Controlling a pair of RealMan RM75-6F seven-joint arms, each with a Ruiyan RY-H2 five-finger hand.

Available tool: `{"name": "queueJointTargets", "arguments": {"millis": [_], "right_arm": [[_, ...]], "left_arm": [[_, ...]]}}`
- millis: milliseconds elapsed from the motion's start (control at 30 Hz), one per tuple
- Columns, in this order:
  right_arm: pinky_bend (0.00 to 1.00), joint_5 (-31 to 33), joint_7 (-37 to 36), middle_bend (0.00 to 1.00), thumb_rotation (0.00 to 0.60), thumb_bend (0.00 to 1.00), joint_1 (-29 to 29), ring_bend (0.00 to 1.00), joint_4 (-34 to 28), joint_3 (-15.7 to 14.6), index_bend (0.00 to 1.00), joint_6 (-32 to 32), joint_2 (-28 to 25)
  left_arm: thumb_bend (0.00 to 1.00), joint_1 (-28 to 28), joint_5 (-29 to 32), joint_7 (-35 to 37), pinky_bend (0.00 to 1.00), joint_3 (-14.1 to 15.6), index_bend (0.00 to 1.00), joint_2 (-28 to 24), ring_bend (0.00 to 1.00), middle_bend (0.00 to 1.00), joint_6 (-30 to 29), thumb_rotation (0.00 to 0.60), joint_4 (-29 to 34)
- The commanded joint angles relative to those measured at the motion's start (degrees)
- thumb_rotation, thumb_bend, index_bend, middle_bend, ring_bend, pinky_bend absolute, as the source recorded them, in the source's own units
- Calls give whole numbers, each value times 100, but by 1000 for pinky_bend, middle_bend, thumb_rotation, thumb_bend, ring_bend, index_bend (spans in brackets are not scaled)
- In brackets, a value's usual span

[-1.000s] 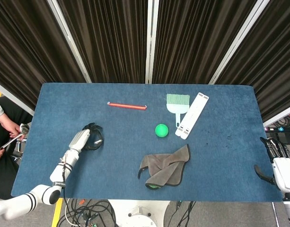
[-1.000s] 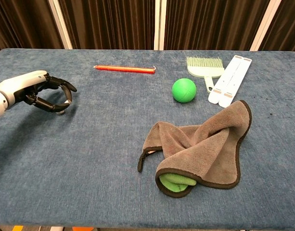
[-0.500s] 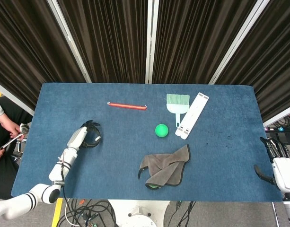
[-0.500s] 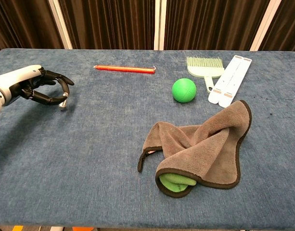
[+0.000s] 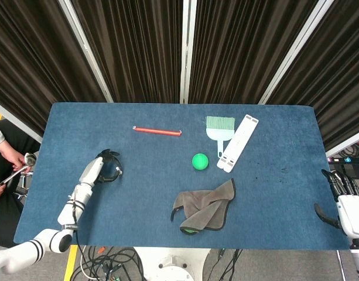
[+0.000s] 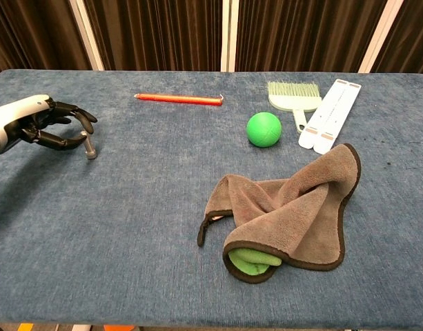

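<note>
The left hand point(image 6: 45, 127) is drawing back toward the table's point(image 5: 273, 187) left edge compared with a second ago, its dark fingers point(image 6: 72, 141) uncurling, leaving a small metal bolt point(image 6: 90, 148) standing on the blue cloth just beside the fingertips. Whether a fingertip is touching the bolt is hard to tell; the hand is gripping nothing. In the head view the bolt is only showing as a speck by the left hand point(image 5: 104, 167). The right hand point(image 5: 343, 202) is hanging off the table's right edge, partly cut off, fingers apart and holding nothing.
</note>
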State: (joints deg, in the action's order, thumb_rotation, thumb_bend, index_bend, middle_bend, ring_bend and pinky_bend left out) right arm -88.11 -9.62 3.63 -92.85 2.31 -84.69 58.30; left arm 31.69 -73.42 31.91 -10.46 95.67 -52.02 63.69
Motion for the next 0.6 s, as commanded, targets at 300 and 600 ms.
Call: {"name": "queueJointTargets", "arguments": {"millis": [300,600], "right_arm": [[0,-43,8,124,600,257,-24,0,-26,-3,34,-67,-19],[0,-74,-32,125,600,257,59,0,-18,0,34,56,-95]], "left_arm": [[415,-101,-334,-132,0,91,344,-165,1,144,-452,600,234],[216,-776,-183,-2297,0,208,310,-1841,0,141,-1491,600,1567]]}}
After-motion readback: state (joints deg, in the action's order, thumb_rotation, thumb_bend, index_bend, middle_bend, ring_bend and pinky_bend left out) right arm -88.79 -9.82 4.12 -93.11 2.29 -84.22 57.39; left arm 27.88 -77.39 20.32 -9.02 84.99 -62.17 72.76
